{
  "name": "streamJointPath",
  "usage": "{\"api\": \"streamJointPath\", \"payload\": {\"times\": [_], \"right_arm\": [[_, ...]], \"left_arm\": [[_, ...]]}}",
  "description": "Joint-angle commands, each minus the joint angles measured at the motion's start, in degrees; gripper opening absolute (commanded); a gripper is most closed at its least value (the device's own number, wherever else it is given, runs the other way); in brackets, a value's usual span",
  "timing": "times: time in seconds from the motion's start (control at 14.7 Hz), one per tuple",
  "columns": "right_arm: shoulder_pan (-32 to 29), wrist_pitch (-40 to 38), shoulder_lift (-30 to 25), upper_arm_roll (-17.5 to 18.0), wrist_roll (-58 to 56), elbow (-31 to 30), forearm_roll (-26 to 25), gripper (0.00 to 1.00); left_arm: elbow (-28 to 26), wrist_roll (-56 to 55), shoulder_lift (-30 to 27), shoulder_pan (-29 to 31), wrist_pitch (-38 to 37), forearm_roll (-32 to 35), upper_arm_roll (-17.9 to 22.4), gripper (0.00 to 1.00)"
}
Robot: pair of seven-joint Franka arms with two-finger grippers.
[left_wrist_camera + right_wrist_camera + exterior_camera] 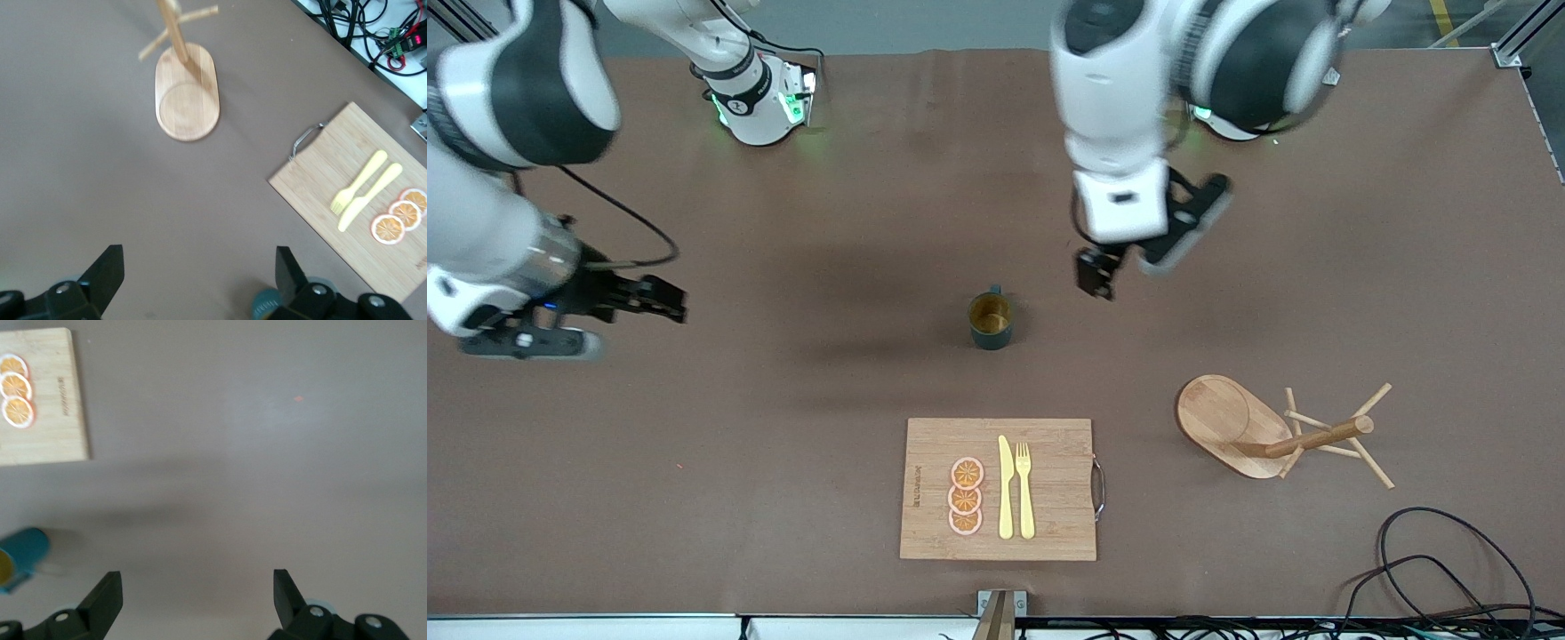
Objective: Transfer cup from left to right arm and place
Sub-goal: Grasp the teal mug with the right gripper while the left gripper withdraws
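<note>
The cup (990,320), a dark teal mug with a mustard-yellow inside, stands upright on the brown table near its middle, with its handle toward the robots' bases. My left gripper (1125,267) hangs open above the table, beside the cup toward the left arm's end, holding nothing. In the left wrist view the left gripper (198,270) shows bare table between its fingers, and the cup's rim (267,307) peeks out by one finger. My right gripper (671,302) is open and empty toward the right arm's end. The right wrist view shows the right gripper (197,593) and the cup (23,553) well off to one side.
A bamboo cutting board (1049,524) with orange slices (966,496), a yellow knife (1006,487) and a fork (1024,489) lies nearer the front camera than the cup. A wooden mug tree (1227,418) stands toward the left arm's end. Cables (1449,569) lie at the front corner.
</note>
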Motion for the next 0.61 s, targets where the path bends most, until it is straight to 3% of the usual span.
{"api": "streamJointPath", "payload": {"times": [0.0,0.14,0.27,0.54], "right_arm": [[8.47,2.25,4.97,-0.5,16.16,2.37,0.58,1.0],[13.75,3.58,9.98,-0.5,26.01,5.79,0.49,1.0],[18.14,6.99,16.39,-0.41,35.15,10.53,0.84,1.0],[23.96,14.02,26.51,-0.41,45.73,17.94,7.07,1.0]], "left_arm": [[-0.73,15.7,-3.18,7.42,0.05,-4.52,-0.7,1.0],[-0.73,20.92,-3.27,12.43,-0.04,-9.89,-0.35,1.0],[-0.73,28.89,-3.36,16.13,-0.04,-11.04,-0.7,1.0],[-0.91,46.12,-5.9,21.41,-0.39,-13.59,0.0,1.0]]}}
